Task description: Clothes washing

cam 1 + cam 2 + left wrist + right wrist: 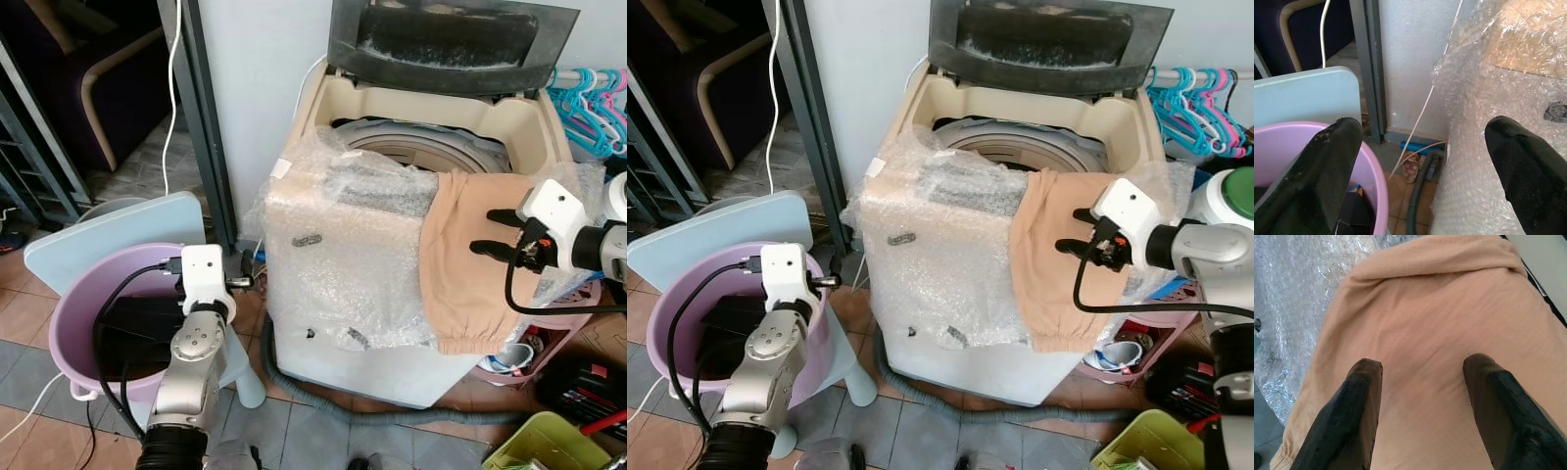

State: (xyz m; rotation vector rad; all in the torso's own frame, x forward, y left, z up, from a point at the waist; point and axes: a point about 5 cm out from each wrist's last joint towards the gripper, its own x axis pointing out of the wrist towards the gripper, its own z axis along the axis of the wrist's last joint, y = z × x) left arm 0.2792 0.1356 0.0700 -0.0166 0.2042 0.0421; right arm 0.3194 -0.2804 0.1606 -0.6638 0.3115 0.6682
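Observation:
A cream top-loading washing machine [343, 284], wrapped in bubble wrap, stands with its lid [446, 39] raised and the drum [421, 147] exposed. A tan garment [465, 264] hangs over its front right rim and down the front. My right gripper [487, 232] is open, its fingers [1359, 401] pointing at the tan garment [1425, 308] just above the cloth, nothing held. My left gripper [241, 271] is open between a purple basin [73, 323] and the washer's left side. Dark clothes [142, 323] lie in the basin.
A light blue board [108, 230] leans behind the basin. A grey metal post [206, 117] rises beside the washer. A grey drain hose [372, 416] curls on the tiled floor. Hangers [588, 108], a pink basket [568, 323] and a yellow-green bin [549, 446] crowd the right.

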